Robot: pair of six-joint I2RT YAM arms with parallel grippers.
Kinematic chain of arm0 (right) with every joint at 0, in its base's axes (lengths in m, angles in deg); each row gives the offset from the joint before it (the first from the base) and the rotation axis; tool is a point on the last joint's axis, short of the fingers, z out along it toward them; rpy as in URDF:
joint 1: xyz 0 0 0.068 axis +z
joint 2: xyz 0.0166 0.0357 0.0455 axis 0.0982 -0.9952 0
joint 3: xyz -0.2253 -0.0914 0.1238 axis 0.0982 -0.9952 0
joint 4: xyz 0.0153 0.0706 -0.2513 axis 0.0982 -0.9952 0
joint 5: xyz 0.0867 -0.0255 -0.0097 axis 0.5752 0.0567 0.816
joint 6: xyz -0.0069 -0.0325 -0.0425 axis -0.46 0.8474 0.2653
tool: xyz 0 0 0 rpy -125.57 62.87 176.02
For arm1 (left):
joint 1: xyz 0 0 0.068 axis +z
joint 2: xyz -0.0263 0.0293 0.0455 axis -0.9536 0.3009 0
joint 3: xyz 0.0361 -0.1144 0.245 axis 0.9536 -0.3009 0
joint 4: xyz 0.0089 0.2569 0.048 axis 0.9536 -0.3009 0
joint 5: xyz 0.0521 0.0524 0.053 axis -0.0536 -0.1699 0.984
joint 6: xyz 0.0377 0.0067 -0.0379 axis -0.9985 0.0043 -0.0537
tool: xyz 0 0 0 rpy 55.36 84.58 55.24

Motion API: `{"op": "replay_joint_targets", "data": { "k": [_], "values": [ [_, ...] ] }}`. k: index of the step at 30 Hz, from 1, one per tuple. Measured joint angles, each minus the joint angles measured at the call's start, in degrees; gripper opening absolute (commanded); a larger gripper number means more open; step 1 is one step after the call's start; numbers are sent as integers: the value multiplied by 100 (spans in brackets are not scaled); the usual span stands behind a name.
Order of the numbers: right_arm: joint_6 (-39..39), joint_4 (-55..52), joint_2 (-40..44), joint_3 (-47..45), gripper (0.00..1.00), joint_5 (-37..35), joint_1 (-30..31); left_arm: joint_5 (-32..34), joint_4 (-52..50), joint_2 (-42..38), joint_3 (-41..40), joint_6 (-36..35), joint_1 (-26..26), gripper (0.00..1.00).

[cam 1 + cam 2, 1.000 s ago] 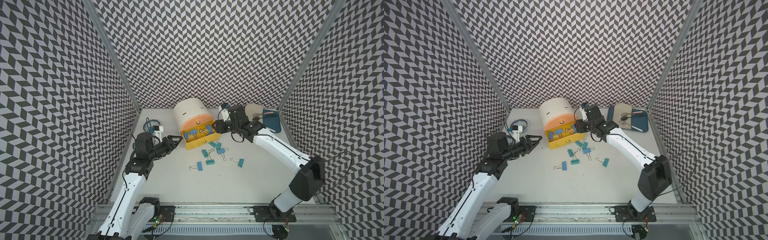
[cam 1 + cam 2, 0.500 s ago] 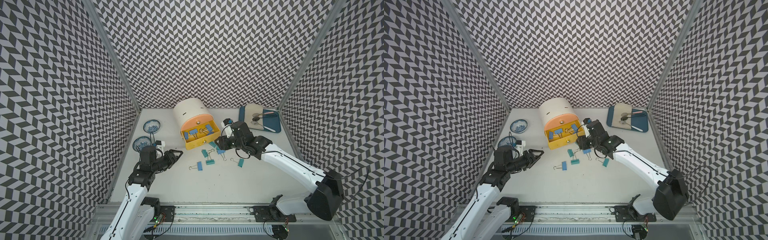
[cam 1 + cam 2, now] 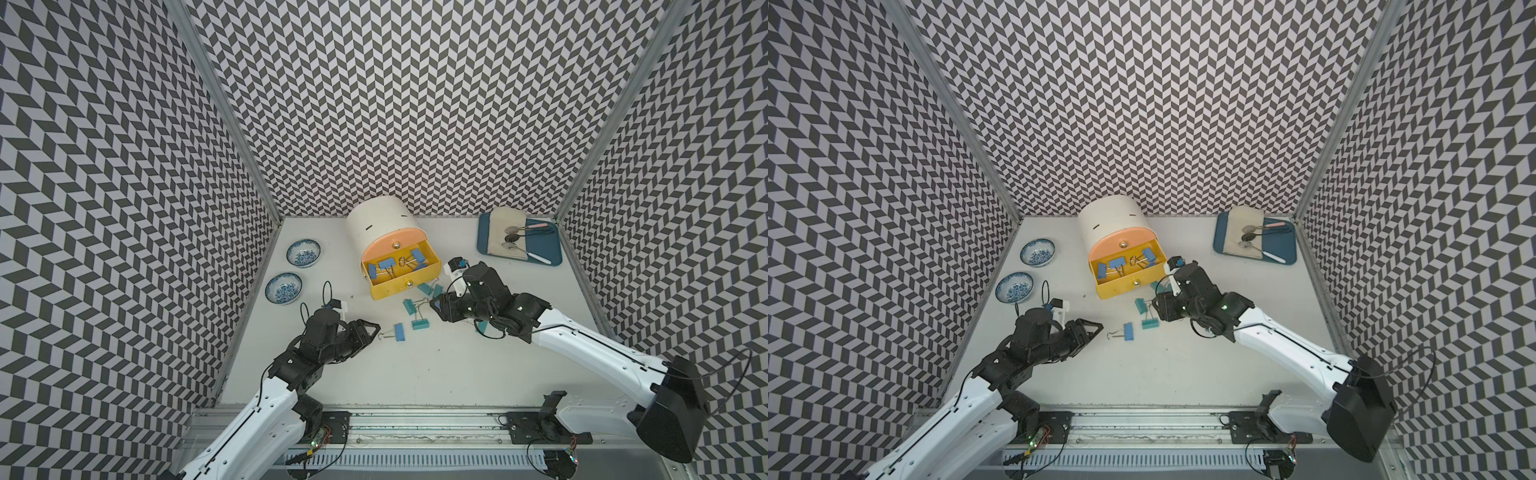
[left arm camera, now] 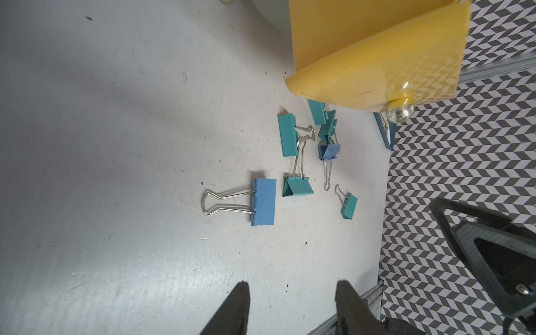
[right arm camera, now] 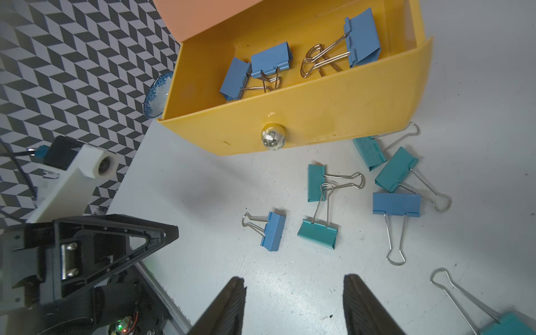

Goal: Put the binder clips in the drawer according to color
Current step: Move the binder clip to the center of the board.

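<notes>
While both arms reach low over the white table, we find neither one holding anything. In its wrist view the left gripper stands partly open, and only bare table shows between its dark fingertips. No clip lies between them. A light blue clip lies flat just ahead of that gap with its wire handles turned toward the gripper. In both top views the handles end near the left gripper but do not touch it.

The right gripper is parted to much the same width, again with only table between its fingertips. Ahead of it we count a loose scatter of teal clips and a second blue clip, none of them in its grasp. One more teal clip lies off to the side of the fingers at the picture's edge. In a top view the right gripper sits just beside this scatter.

The yellow drawer is pulled out of the cream cabinet beneath the closed salmon front. It lies just beyond the scatter. Inside it we see four blue clips with their handles tangled. Two teal clips lie against the foot of the drawer's front.
</notes>
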Motion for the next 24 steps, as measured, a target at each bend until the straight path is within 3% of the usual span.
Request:
{"op": "replay_joint_targets", "data": {
  "k": [12,18,24],
  "values": [
    [-682,431,-302,-205,60,-197,1119,400,24,269,155,216,-205,54],
    [-1091,678,-599,-295,61,-479,1440,304,-103,223,776,177,-203,55],
    [-1438,868,-1008,-299,61,-761,1561,15,-216,7,844,157,-160,56]
  ]
}}
